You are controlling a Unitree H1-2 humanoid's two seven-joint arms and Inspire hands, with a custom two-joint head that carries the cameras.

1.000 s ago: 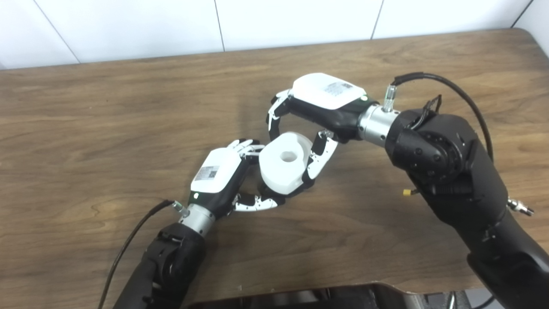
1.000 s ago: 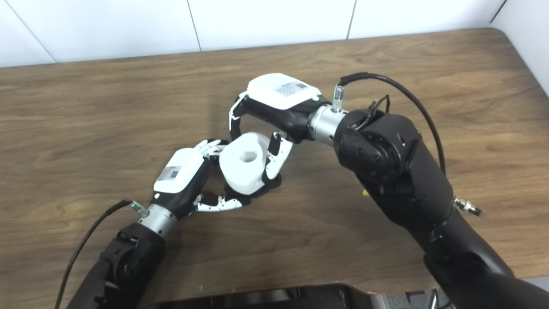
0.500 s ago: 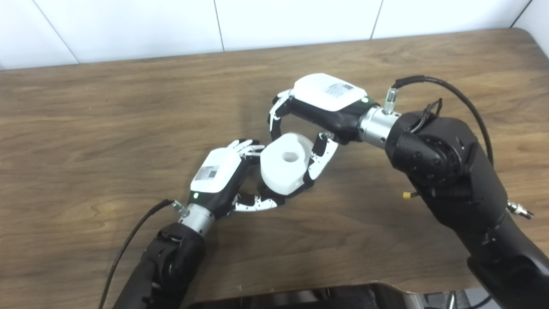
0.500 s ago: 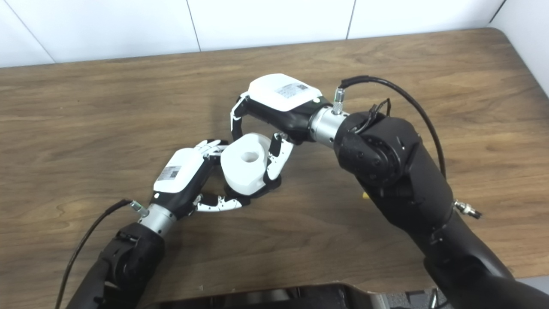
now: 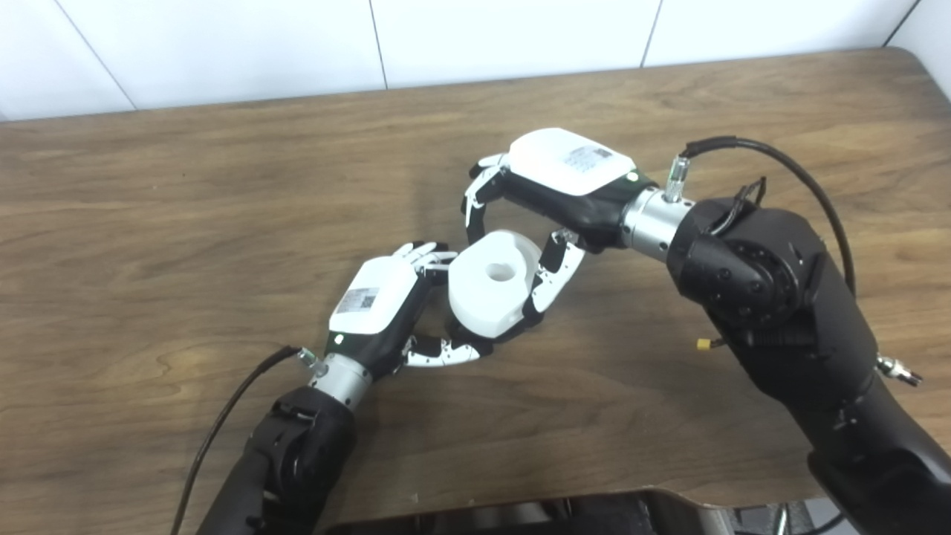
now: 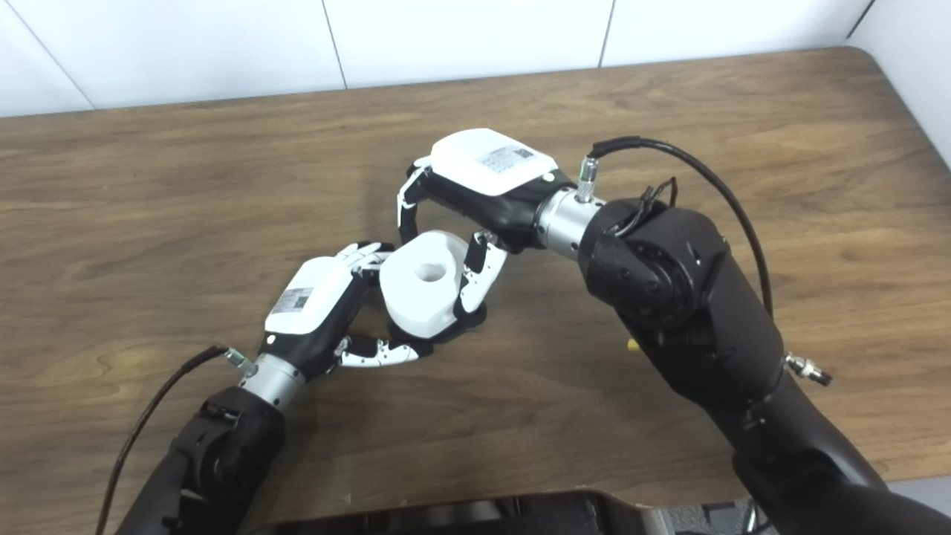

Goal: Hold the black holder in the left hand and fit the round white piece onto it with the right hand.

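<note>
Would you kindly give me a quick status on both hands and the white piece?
Left hand shut around black holder, mostly hidden. Right hand shut on round white piece, over the holder. Seating not visible. Nothing in the way.

You have the white piece (image 5: 490, 291) near the middle of the table (image 5: 186, 200), between the two hands. Your left hand (image 5: 383, 305) lies just left of it and nearer you, its fingers (image 5: 446, 354) reaching under the piece's near side. Your right hand (image 5: 553, 189) sits beyond it and to the right, arched over it, fingers (image 5: 548, 281) touching its right side. The holder (image 6: 468, 321) is mostly hidden under the piece.
</note>
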